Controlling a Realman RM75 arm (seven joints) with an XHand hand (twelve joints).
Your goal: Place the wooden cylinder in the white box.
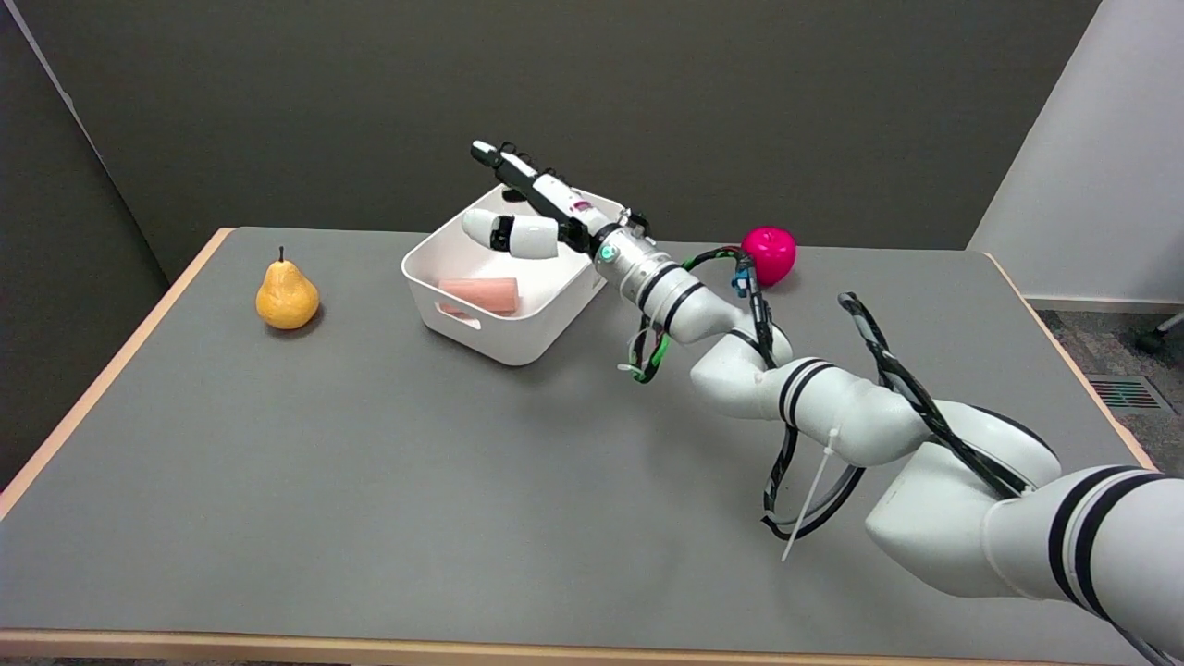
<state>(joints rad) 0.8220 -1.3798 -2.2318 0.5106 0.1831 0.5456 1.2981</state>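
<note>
Wooden cylinder (479, 293) lies on its side at the bottom of the white box (518, 344). It rests near the front wall of the box, and nothing is touching it. So the main job looks done: the cylinder is inside the box where it should be.

The right hand (529, 208) is up in the air over the box. Its fingers are stretched out straight and its thumb sticks out to the side. It holds nothing, so it has let go. The hand is above the cylinder, not on it.

What is left looks small. I think the arm only needs to pull away from the box and go to a rest place. It should lift clear so it does not bump the rim of the box.

A yellow pear (287, 296) sits on the gray table (370, 518), well off to the left of the box. A pink apple (770, 253) sits behind the arm, on the far side of the table.
</note>
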